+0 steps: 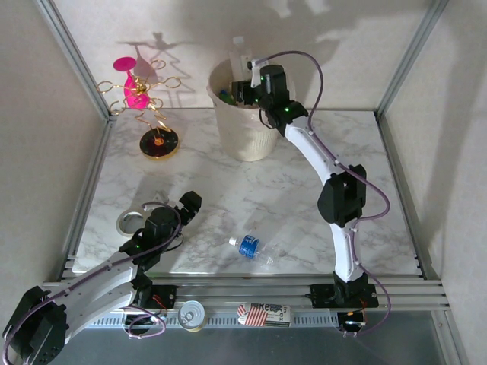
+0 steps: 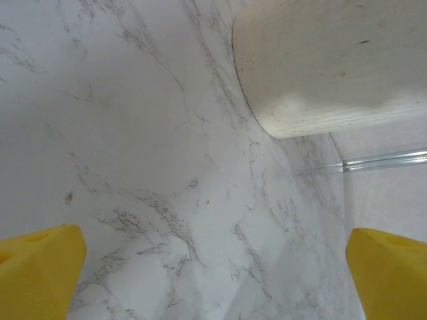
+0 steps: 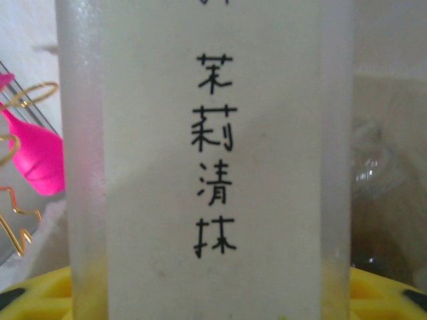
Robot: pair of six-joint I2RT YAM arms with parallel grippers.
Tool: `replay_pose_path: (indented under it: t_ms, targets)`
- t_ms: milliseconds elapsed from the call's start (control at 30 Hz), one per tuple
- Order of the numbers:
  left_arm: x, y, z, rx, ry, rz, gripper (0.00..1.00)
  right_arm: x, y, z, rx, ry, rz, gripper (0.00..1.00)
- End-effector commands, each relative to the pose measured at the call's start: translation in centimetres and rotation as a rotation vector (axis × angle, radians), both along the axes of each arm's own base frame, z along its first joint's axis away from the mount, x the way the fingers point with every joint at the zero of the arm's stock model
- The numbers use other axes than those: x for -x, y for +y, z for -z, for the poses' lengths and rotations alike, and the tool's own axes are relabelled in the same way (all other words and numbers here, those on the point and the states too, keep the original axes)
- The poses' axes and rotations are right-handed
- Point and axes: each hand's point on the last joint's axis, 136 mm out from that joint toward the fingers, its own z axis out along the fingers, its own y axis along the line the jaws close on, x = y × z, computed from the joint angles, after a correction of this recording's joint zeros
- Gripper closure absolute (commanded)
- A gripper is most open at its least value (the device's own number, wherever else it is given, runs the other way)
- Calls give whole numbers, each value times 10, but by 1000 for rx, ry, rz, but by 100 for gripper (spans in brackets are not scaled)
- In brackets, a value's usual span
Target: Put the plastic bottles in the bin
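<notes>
While the right gripper (image 1: 245,85) hangs above the bin (image 1: 242,141), its jaws are opening around a frosted bottle (image 3: 207,167), upright inside the rim. The bottle is a straight-sided milky plastic one with a pale label handwritten in black. It looks light and thin-walled, likely to give under a hard squeeze, and its smooth skin could slip, so the grip low across the flat body seems the right place. The left gripper (image 2: 213,267) sits low over the counter (image 1: 198,175), jaws wide apart and empty, facing the bin's base. A clear bottle (image 1: 249,246) with a blue label lies on its side near the front of the marble-patterned counter. Being round and probably empty, it may roll, so it is best taken across the labelled middle. The bin is cream, tall and round, with finely grained walls.
</notes>
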Motion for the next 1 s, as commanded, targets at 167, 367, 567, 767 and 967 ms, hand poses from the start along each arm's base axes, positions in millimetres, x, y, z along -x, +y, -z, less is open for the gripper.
replay_pose_path:
  t_ms: [167,367,567,767,967]
  targets:
    - [-6,0,-15,-37,-28,8,0,4,-9,-45,-58,-63,27,23]
    - [-8,-5,-19,-38,-31,26,0,22,-20,-74,-46,-110,22,1]
    - [-9,-11,-18,-50,-24,58,0,56,-37,-82,-35,-128,10,1]
    - [-10,-16,-19,-51,-26,70,0,103,-51,-55,-35,-94,-31,1]
    - [-13,-27,-21,-54,-31,99,0,164,-54,-3,-13,-51,-110,1]
